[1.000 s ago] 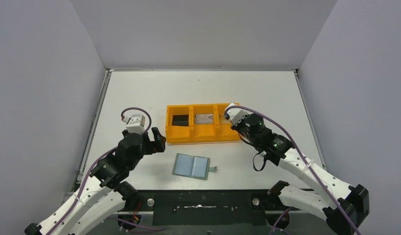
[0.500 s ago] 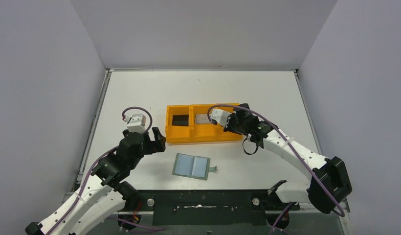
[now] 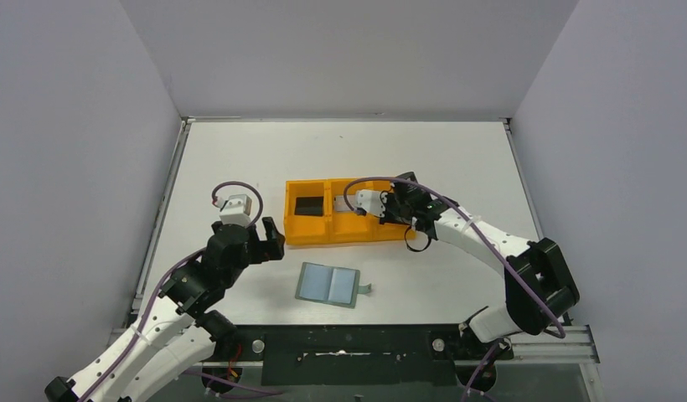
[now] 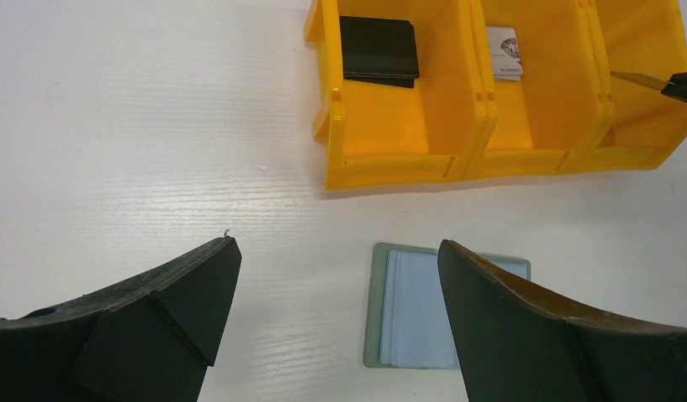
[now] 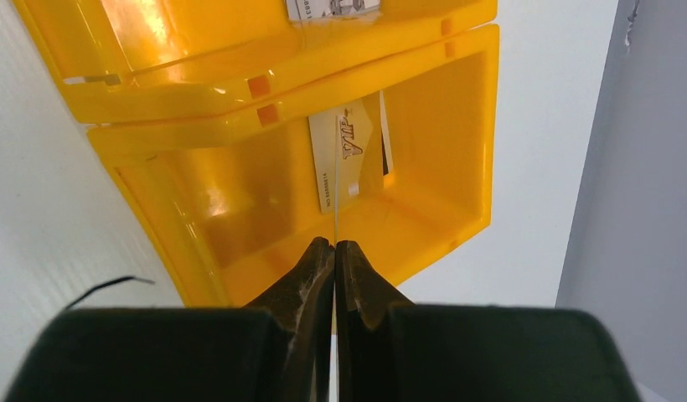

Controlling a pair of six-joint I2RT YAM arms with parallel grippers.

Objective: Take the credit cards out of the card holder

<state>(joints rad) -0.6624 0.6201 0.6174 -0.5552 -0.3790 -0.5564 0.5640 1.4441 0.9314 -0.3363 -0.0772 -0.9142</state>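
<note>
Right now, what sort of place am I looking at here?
Probably a robotics lab test cell. Plain grey walls box in a white table. A left arm and a right arm are mounted at its near edge, working over an orange tray and a wallet.

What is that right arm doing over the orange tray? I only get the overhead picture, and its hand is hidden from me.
Observer: Its wrist camera shows the right gripper shut on a thin tan card, held edge-on over the end compartment of the orange tray.
Operator: Is anything in the middle compartment? The arm covers it for me.
Observer: Yes. The left wrist view shows a silvery card lying flat at its far end.
Operator: And the left hand?
Observer: Seen from its own camera, the left gripper is wide open, with nothing between its fingers.
</note>
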